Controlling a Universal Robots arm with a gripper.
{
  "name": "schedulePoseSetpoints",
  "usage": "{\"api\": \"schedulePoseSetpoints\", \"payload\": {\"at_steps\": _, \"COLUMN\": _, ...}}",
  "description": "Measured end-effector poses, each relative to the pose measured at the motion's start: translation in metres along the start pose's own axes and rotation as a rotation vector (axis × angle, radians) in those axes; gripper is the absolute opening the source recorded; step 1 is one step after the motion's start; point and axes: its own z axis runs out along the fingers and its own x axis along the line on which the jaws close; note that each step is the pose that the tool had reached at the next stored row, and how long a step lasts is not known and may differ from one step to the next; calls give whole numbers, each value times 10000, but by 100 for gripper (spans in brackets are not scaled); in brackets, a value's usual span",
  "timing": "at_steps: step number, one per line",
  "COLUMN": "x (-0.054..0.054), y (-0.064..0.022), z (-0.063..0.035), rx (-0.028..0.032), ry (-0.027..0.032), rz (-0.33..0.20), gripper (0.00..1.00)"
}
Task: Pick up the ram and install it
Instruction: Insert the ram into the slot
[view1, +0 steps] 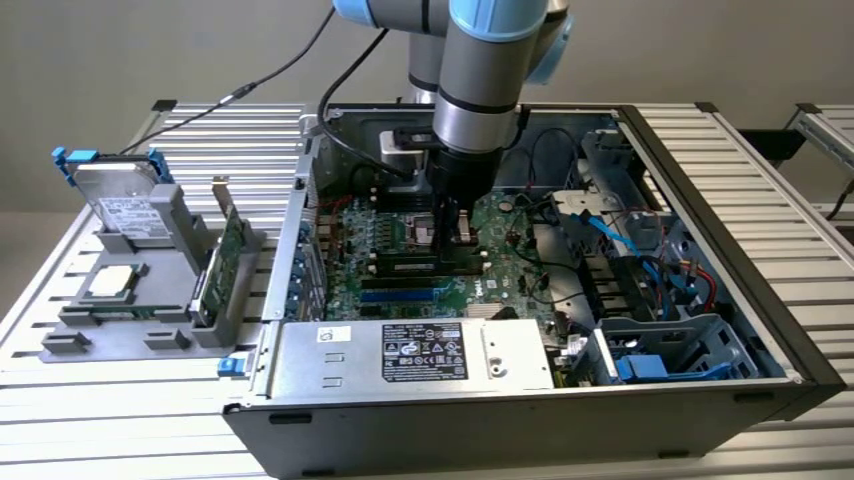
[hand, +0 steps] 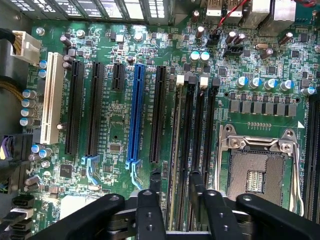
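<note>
The ram (hand: 176, 150) stands edge-on in the memory slot nearest the long black expansion slots, a thin green strip running the length of the slot. My gripper (hand: 176, 186) is just above it, one black finger (hand: 156, 186) on each side, with a clear gap to the stick. The jaws are open and hold nothing. In the exterior view my gripper (view1: 451, 222) reaches straight down into the open computer case (view1: 747, 230), over the middle of the motherboard (view1: 387, 235).
An empty CPU socket (hand: 257, 170) lies beside the memory slots. A power supply (view1: 414, 355) and a blue drive cage (view1: 661, 350) fill the case's near side. On the exterior view's left, a grey holder (view1: 147, 300) carries a hard drive (view1: 127, 205) and an expansion card (view1: 230, 255).
</note>
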Motion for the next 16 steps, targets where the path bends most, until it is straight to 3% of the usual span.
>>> {"api": "schedulePoseSetpoints", "payload": {"at_steps": 1, "x": 0, "y": 1, "z": -2, "rx": 0, "ry": -1, "rz": 1, "gripper": 40}}
{"api": "schedulePoseSetpoints", "payload": {"at_steps": 7, "x": 3, "y": 14, "z": -67, "rx": 1, "ry": -3, "rz": 0, "gripper": 40}}
{"api": "schedulePoseSetpoints", "payload": {"at_steps": 12, "x": 10, "y": 28, "z": -193, "rx": 0, "ry": -2, "rz": 0, "gripper": 40}}
{"api": "schedulePoseSetpoints", "payload": {"at_steps": 16, "x": 10, "y": 30, "z": -216, "rx": 2, "ry": -5, "rz": 1, "gripper": 25}}
